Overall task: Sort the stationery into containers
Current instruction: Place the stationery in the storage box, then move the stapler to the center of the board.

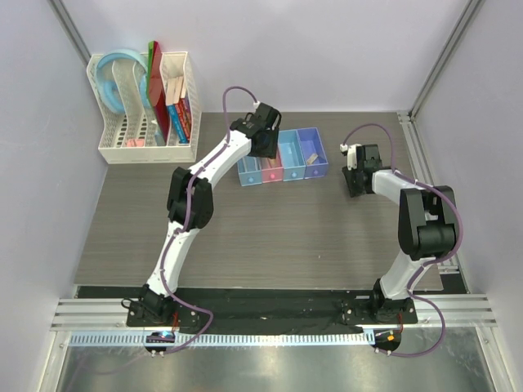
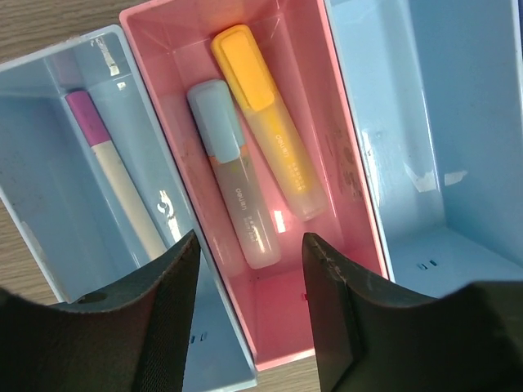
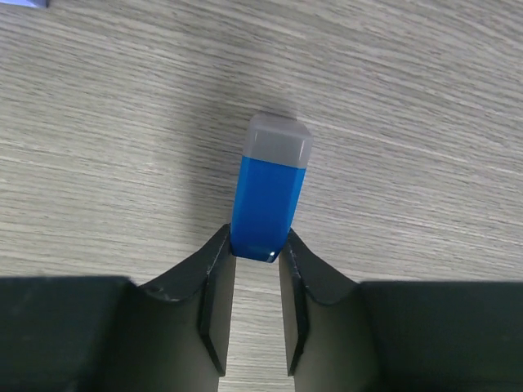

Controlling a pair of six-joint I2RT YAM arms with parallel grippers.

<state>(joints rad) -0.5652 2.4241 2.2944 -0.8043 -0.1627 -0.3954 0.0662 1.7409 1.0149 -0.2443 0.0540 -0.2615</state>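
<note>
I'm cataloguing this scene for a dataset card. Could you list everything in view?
bins: four joined, light blue, pink, light blue, violet-blue; far middle of the table
highlighters: two, light-blue cap and orange-yellow cap; lying in the pink bin
pen: one, purple cap, white body; in a light-blue bin beside the pink one
blue block: one, grey end; on the table, right side
rack: one, white mesh, holding books; far left
table: one, dark wood grain
left tool: black, open above the pink bin
right tool: black, tips against the blue block's near end
</note>
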